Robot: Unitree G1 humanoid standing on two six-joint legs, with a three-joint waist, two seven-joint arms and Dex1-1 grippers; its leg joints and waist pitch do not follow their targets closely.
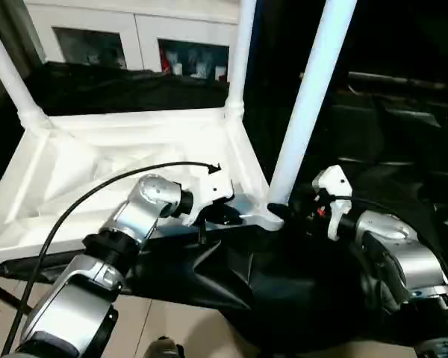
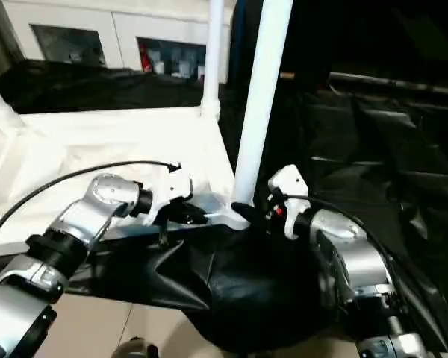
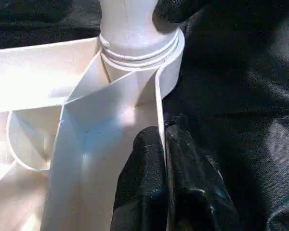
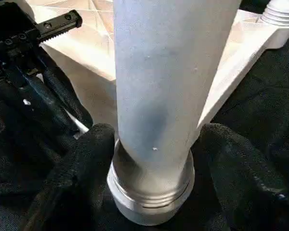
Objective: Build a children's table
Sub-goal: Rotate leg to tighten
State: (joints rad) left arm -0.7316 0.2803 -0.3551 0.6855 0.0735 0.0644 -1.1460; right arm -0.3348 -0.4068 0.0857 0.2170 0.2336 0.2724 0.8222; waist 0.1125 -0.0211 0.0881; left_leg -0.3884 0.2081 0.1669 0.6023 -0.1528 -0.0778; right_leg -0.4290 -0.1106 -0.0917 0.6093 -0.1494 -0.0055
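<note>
The upturned tabletop [image 1: 134, 160] lies on a black-draped bench, three legs standing in its corner sockets; the near-right leg [image 4: 168, 86] is being seated, and next likely needs a firm downward press. The left gripper [image 3: 164, 178] pinches the tabletop's rim; the right gripper [image 4: 154, 154] brackets the leg's base, its fingers [image 4: 231, 159] spread around it, though a true grip cannot be told.

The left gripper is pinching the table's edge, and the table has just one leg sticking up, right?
Not quite. The left gripper does pinch the tabletop rim, but the left eye view shows three legs standing: the near leg and two far ones.
</note>
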